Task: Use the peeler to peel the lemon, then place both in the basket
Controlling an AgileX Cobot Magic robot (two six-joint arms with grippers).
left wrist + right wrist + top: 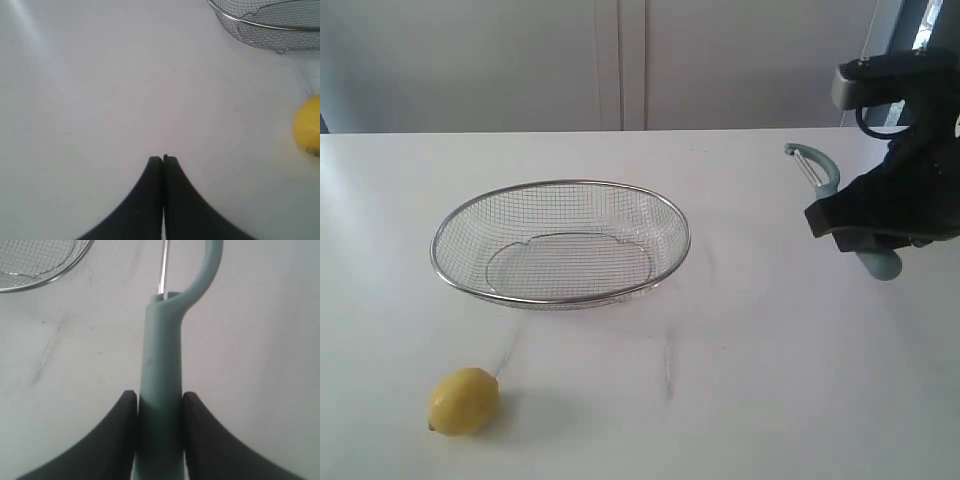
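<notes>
Exterior view has the lemon [464, 401] lying loose on the table [770, 380], near left, well apart from the basket [560, 183], which sits mid-table with nothing in it. Over on the right, the right jaws are clamped on the pale teal handle of the peeler [823, 175]. The blade head points toward the far side and the butt of the handle sticks out the near side. It's lifted clear of the table, not resting on it.

Left wrist view: the left jaws are pressed together, gripping nothing, with the lemon off to one side and a bit of basket rim beyond it.

My worries from here:
- Nothing is holding the lemon, and no peeling has started as far as I can see. It's oval and sits free, so if the blade hits it before the left jaws have it pinned, I'd expect it to roll away.
- The left jaws have to spread before going in. Nudge the fruit while shut and it'll likely skid.
- That handle is rounded and smooth-looking. Side load from peeling could twist it in the grip.
- The basket sits between peeler and lemon, so a low crossing might clip the rim.
</notes>
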